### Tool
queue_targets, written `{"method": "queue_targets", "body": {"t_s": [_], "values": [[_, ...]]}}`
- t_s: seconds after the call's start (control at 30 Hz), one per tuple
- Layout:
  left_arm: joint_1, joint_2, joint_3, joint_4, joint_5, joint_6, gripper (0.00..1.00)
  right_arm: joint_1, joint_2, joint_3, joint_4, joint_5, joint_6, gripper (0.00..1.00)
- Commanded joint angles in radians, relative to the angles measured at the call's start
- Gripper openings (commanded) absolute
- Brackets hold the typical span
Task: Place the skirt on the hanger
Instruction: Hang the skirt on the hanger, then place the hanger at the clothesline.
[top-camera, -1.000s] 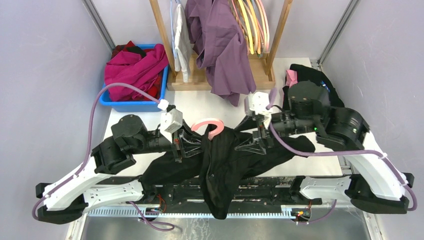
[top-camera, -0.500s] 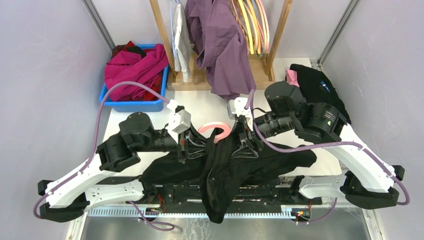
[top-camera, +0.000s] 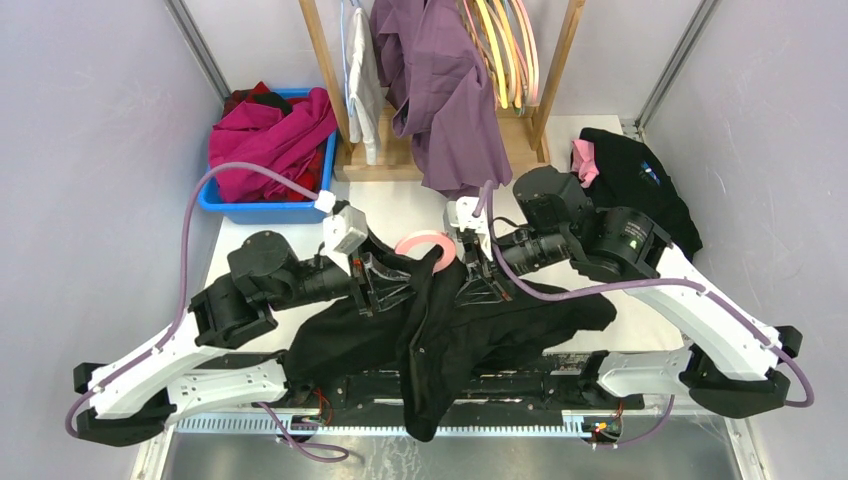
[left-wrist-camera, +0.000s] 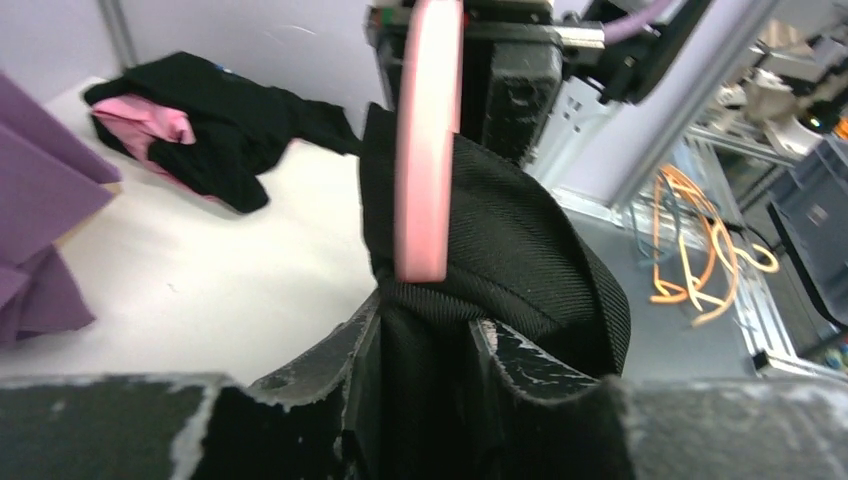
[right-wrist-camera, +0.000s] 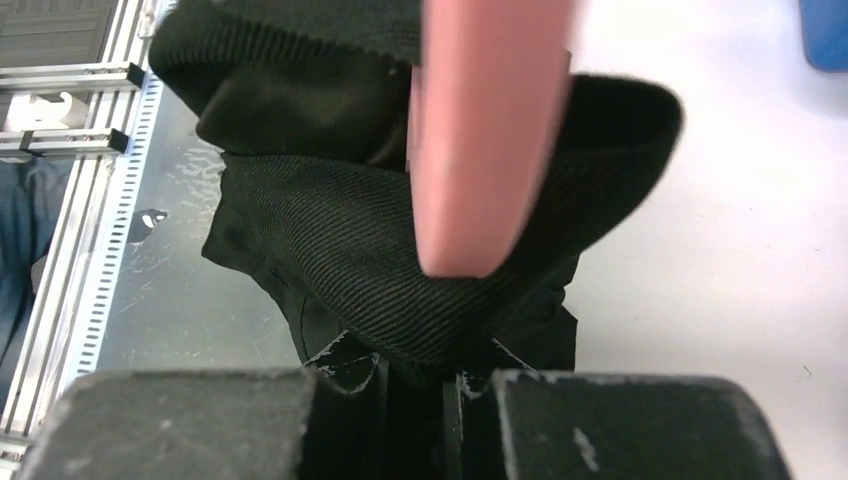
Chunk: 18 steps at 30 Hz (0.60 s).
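Only the curved pink hook of the hanger (top-camera: 425, 245) shows from above; its bar and shoulders are buried under the black skirt (top-camera: 440, 330). The skirt is draped over the hanger and spreads to both sides of it, with one fold hanging past the near edge of the worktop (top-camera: 400, 205).

The left tool (left-wrist-camera: 420, 340) sits just left of the hanger. Skirt cloth is bunched between its partly parted fingers (left-wrist-camera: 330, 365), but I cannot tell whether it is pinched or only lying there. The right tool (right-wrist-camera: 415, 375), just right of the hanger, has its fingers nearly together on a ridge of the skirt. In both wrist views the hook is a blurred pink bar cut off at the top edge. From overhead the fingertips of both tools are lost against the dark cloth.

The worktop is white and matte. Beyond the hanger stands a wooden rack (top-camera: 325, 80) with its top cut off by the frame. It carries a purple garment (top-camera: 450, 100), a white one and pale hoops. Beyond the hanger to the left, a blue bin (top-camera: 262, 210) holds magenta clothes (top-camera: 270, 140). Beyond it to the right lies a heap of black and pink cloth (top-camera: 640, 180). Plain grey walls close in both sides.
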<state>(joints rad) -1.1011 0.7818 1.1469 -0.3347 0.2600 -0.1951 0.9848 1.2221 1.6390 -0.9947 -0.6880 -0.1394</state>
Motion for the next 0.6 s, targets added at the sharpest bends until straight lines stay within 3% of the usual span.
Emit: {"method": "queue_targets", "body": {"t_s": [0.0,0.33,0.57], "values": [[0.007,-0.034,0.031,0.176,-0.247,0.001,0.4,0.014,-0.074,-0.036,0.075,0.013,0.04,0.01],[0.007,-0.036,0.047,0.081,-0.433,0.018,0.59,0.014,-0.151,-0.075,0.172,0.2,0.091,0.01],[0.008,-0.05,0.059,0.04,-0.448,0.018,0.64,0.012,-0.2,-0.055,0.16,0.417,0.102,0.01]]}}
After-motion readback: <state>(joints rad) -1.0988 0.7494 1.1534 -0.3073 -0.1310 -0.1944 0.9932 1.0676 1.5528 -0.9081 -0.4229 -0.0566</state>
